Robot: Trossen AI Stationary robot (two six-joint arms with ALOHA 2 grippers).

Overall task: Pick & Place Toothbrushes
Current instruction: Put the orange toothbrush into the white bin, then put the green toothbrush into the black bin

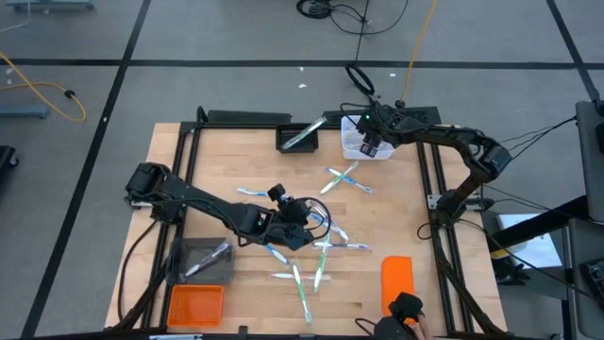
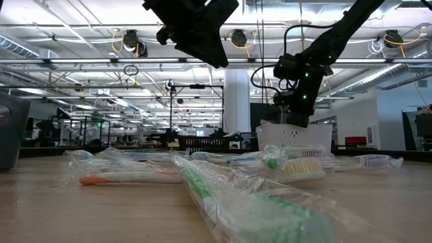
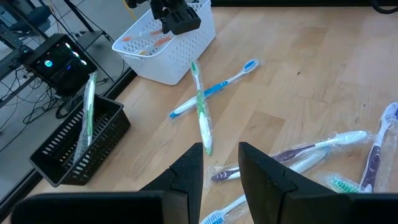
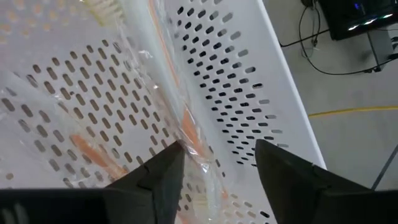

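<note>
The right gripper hangs over the white basket at the table's twelve-to-one o'clock edge, placed there, I judge, to drop its load inside. Its wrist view shows the fingers parted above the perforated floor, with an orange wrapped brush lying in the gap just under them; whether the pads touch the wrapper I cannot tell, but they do not look clamped on it. The left gripper hovers over the middle of the table with its jaws part open and empty, set above the loose toothbrushes, probably so it can take the next one. Those brushes fan out from its five to seven o'clock, near it, while a crossed pair lies at its one o'clock, between it and the basket. A green brush leans in the black basket at nine o'clock of the white one.
</note>
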